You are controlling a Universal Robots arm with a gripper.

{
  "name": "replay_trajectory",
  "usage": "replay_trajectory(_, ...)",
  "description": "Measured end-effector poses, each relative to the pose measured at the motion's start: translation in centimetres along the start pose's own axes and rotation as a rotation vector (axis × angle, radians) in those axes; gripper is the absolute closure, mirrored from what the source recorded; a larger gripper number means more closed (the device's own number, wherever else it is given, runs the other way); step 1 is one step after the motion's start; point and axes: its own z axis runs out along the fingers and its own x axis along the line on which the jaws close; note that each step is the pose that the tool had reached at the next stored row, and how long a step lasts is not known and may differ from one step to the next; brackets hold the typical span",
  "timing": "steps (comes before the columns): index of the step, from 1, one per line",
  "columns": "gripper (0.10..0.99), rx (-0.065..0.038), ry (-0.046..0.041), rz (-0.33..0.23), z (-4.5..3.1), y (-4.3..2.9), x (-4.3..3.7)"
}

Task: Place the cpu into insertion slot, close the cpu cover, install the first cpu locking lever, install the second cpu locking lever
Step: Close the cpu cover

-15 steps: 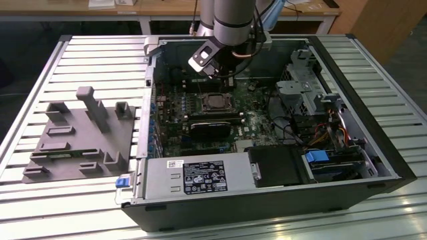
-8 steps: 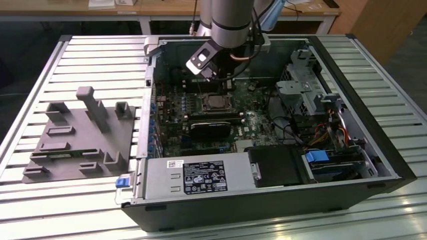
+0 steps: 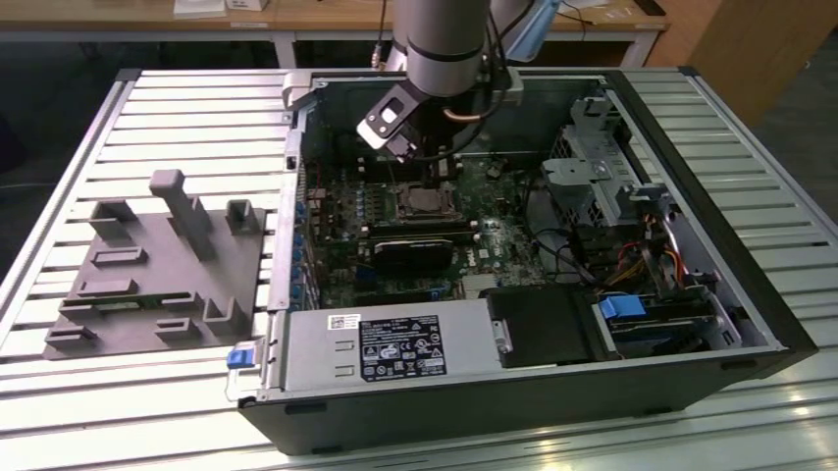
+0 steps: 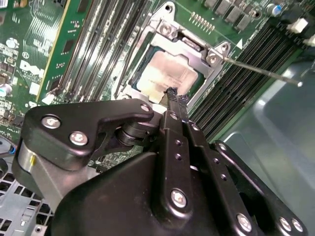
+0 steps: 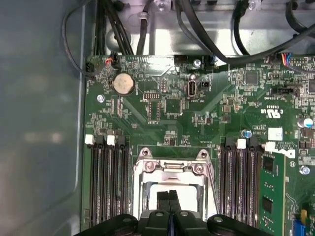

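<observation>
Under the lowered cover [image 4: 142,49], the cpu [image 4: 165,73] lies in its slot [image 3: 402,201], just beneath the pincer [image 4: 173,94], whose 2 fingers are pressed together, empty. Beside it, 1 lever [image 4: 261,71] stands free; I judge it best pushed slowly, squarely.

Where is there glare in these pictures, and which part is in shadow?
Second wrist view: glare on the pale silver-grey square cpu and the shiny metal cpu cover around it. Exterior view: the slatted metal table shines brightly; the open black computer case is dim inside. First wrist view: a hazy reflection on the grey case wall.
</observation>
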Motion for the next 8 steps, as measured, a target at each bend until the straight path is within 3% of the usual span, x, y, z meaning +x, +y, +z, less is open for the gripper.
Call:
replay_trajectory(3, 0.984, -0.003, -0.0016, 0.0, -0.01, -0.45, 0.0)
replay_trajectory(5, 0.984, -0.005, -0.0072, -0.001, -0.02, -0.7, -0.01)
replay_trajectory(8, 0.984, -0.005, -0.0096, -0.001, -0.03, -0.74, -0.01)
